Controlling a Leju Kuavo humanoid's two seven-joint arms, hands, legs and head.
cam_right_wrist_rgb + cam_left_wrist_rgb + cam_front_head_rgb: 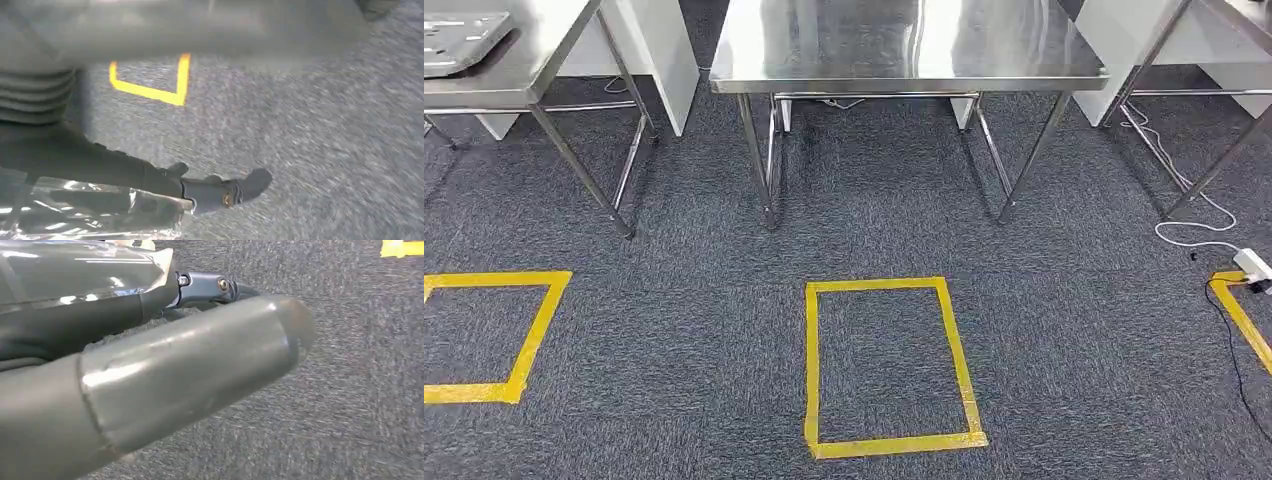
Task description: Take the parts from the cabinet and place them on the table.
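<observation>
Stainless steel table (904, 50) stands straight ahead on grey carpet (674, 320), its top bare and reflective, with a yellow tape rectangle (889, 365) on the floor before it; a second steel table (514, 60) at far left carries a grey tray (459, 40) of what may be parts, too small to tell. Left hand (150, 380) hangs over the carpet, open and empty, the clear glossy plastic being a wrapping on the robot's own arm. Right hand (100, 170) likewise is empty; the crinkled clear plastic is a wrapping on the robot itself.
</observation>
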